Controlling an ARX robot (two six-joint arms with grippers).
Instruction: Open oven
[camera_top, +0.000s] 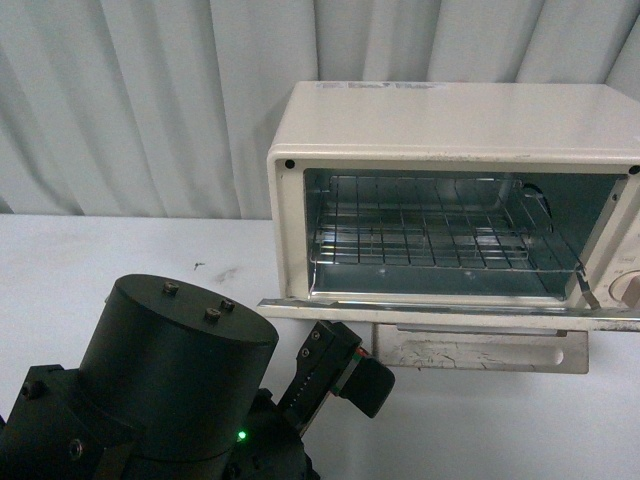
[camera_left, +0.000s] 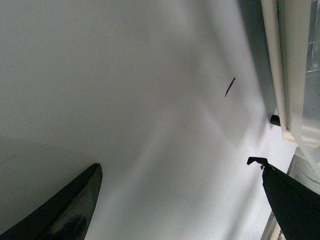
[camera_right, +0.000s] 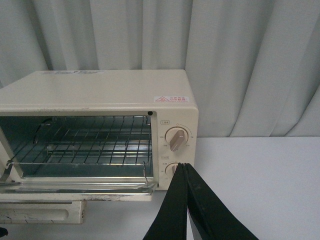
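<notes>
The cream-white oven (camera_top: 450, 125) stands on the table at the right, its door (camera_top: 450, 315) folded down flat and the beige bar handle (camera_top: 480, 350) at its front edge. The wire rack (camera_top: 440, 235) shows inside. My left gripper (camera_top: 345, 375) is open and empty, low over the table just left of the door's corner; in the left wrist view its fingers (camera_left: 75, 205) stand wide apart over bare table. My right gripper (camera_right: 186, 167) is shut and empty, in front of the oven (camera_right: 100, 95) near its round knobs (camera_right: 176, 138).
A white table (camera_top: 120, 250) runs left of the oven. Grey pleated curtains (camera_top: 150, 90) hang behind. A small dark mark (camera_left: 229, 87) lies on the table near the oven's side.
</notes>
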